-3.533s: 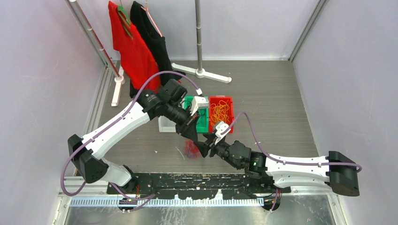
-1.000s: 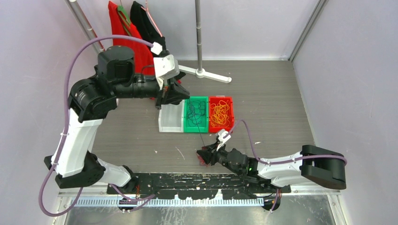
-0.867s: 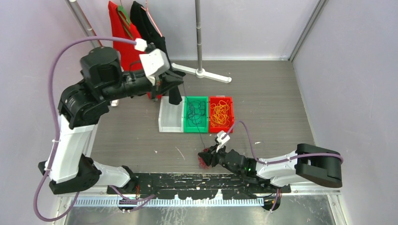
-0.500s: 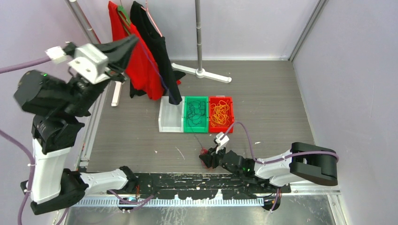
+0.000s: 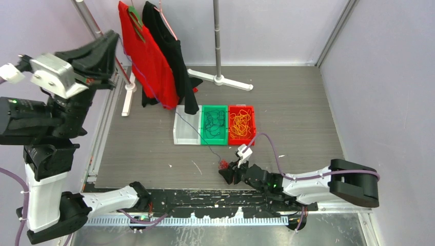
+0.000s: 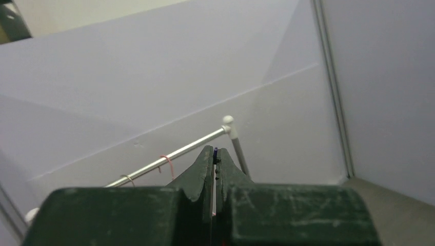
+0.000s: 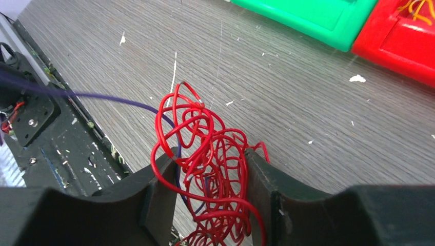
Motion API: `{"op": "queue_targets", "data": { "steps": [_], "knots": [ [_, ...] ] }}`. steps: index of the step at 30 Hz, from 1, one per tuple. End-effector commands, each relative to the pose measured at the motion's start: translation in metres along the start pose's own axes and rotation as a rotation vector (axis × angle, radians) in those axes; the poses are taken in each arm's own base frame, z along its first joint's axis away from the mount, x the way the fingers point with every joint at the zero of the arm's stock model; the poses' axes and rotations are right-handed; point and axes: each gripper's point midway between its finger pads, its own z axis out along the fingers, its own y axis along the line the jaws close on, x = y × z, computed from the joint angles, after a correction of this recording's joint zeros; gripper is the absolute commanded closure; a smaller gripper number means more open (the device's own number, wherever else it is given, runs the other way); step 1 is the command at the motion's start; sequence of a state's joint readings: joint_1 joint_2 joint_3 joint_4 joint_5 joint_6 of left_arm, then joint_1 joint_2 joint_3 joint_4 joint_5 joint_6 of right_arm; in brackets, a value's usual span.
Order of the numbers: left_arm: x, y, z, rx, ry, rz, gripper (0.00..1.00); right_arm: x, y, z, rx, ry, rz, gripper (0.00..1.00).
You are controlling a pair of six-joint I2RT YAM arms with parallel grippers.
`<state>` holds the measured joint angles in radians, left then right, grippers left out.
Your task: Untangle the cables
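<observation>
Looking at the red wire wad (image 7: 205, 133), sitting on the table (image 5: 308, 118) close to the near edge, just short of the black base plate (image 7: 61, 154). Bracketing it with the right tool (image 7: 208, 164), fingers spread to either side and only brushing the loops, so reading as loose rather than squeezing. Threading out of the wad's left side: a purple wire (image 7: 102, 97), stretching in one long slack, curving line up and away to the far left, crossing above the white bin (image 5: 185, 134) in the top view. Pinching its far end with the left tool (image 6: 214, 154), pressed together, hanging high up by the clothes rail (image 6: 169, 159). Guessing at more pulling along that same line, up and left, leaving any pinning of the red to the right tool, by far the nearer. Seeing plenty of open air up there, but watching the red shirt (image 5: 146, 61) right beside the line and the green bin (image 5: 214, 123) just beyond the wad.
</observation>
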<state>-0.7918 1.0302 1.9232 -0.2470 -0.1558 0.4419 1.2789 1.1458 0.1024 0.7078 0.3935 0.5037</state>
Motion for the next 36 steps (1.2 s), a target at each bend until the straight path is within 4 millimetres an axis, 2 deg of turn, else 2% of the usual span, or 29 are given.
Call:
{"op": "queue_targets", "data": {
  "steps": [1,4,6,10,13,16,17,21,23,25,26,30,32,36],
  "knots": [
    [0.042,-0.053,-0.021,0.241,0.121,-0.03,1.0,-0.027,0.011,-0.004,-0.021,-0.051,-0.012,0.44],
    [0.08,-0.082,-0.041,0.375,0.246,-0.025,1.0,-0.043,0.017,-0.01,-0.045,-0.078,-0.031,0.4],
    [0.112,-0.11,-0.067,0.507,0.36,-0.051,1.0,-0.052,0.021,-0.013,-0.056,-0.098,-0.046,0.43],
    [0.185,-0.161,-0.143,0.765,0.608,-0.087,1.0,-0.062,0.024,-0.016,-0.064,-0.116,-0.059,0.53],
    [0.237,-0.179,-0.194,0.864,0.77,-0.06,1.0,-0.06,0.025,-0.016,-0.074,-0.11,-0.058,0.59],
    [0.279,-0.189,-0.237,0.965,0.9,0.001,1.0,-0.058,0.027,-0.015,-0.084,-0.107,-0.054,0.72],
    [0.291,-0.191,-0.248,0.99,0.934,0.02,0.98,-0.058,0.027,-0.015,-0.083,-0.106,-0.054,0.75],
    [0.322,-0.202,-0.285,1.123,1.02,0.065,0.59,-0.055,0.028,-0.013,-0.089,-0.09,-0.069,0.81],
    [0.331,-0.21,-0.293,1.167,1.036,0.053,0.44,-0.052,0.029,-0.013,-0.094,-0.072,-0.077,0.82],
    [0.334,-0.22,-0.292,1.2,1.012,0.024,0.26,-0.051,0.031,-0.012,-0.1,-0.058,-0.086,0.84],
    [0.334,-0.227,-0.287,1.207,0.99,0.003,0.22,-0.051,0.032,-0.012,-0.099,-0.053,-0.09,0.85],
    [0.327,-0.252,-0.263,1.214,0.91,-0.118,0.19,-0.06,0.037,-0.011,-0.101,-0.059,-0.099,0.87],
    [0.321,-0.268,-0.244,1.185,0.878,-0.206,0.18,-0.064,0.04,-0.009,-0.098,-0.053,-0.109,0.87],
    [0.31,-0.298,-0.24,1.183,0.914,-0.385,0.16,-0.072,0.045,-0.002,-0.074,-0.038,-0.112,0.89]
  ]
}}
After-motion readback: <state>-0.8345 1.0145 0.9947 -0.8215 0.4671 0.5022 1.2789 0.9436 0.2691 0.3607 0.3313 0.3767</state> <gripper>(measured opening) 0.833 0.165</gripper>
